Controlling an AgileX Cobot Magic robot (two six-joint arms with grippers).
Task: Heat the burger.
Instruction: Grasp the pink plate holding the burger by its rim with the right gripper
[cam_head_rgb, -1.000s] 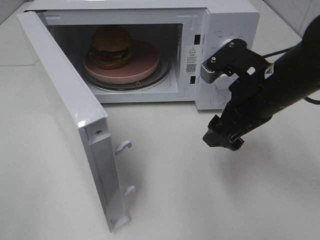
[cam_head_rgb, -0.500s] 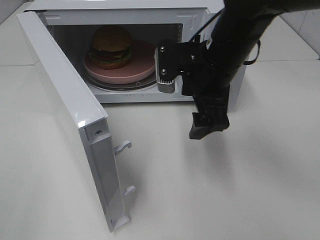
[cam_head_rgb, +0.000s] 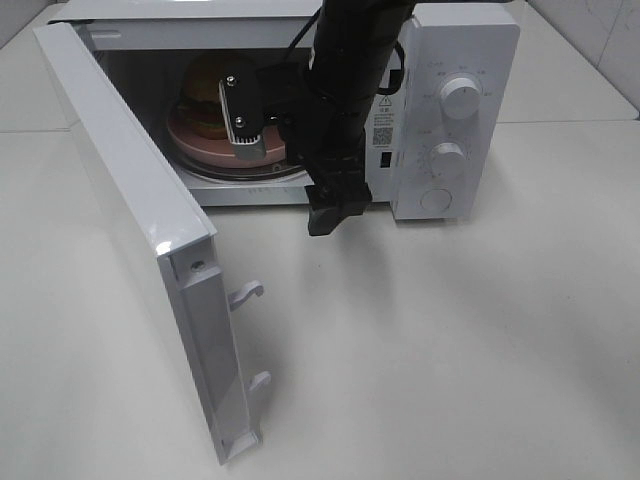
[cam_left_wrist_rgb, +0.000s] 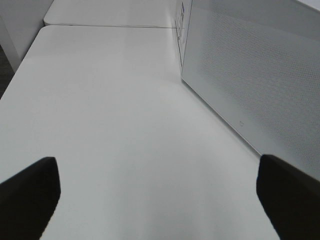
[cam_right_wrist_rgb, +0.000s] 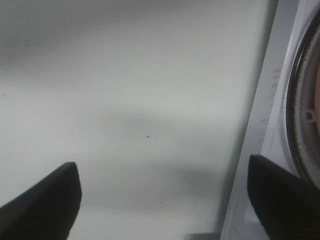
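Observation:
The burger (cam_head_rgb: 203, 97) sits on a pink plate (cam_head_rgb: 200, 143) inside the open white microwave (cam_head_rgb: 462, 40), partly hidden behind my right arm. My right gripper (cam_head_rgb: 330, 212) points down at the table just in front of the oven's opening. In the right wrist view it (cam_right_wrist_rgb: 165, 200) is open, with only bare table between the fingers (cam_right_wrist_rgb: 45, 200). The left gripper (cam_left_wrist_rgb: 160, 200) shows only in the left wrist view. It is open and empty, low over the table beside the outer face of the microwave door (cam_left_wrist_rgb: 260, 75).
The door (cam_head_rgb: 120, 180) stands swung out toward the front left, its latch hooks (cam_head_rgb: 245, 293) sticking out. Two knobs (cam_head_rgb: 460, 97) are on the control panel at the right. The glass turntable (cam_right_wrist_rgb: 305, 115) lies under the plate. White table (cam_head_rgb: 450, 350) spreads in front.
My right arm has swung left from in front of the control panel to the oven's opening and now covers part of the burger. Burger, plate and door have not moved.

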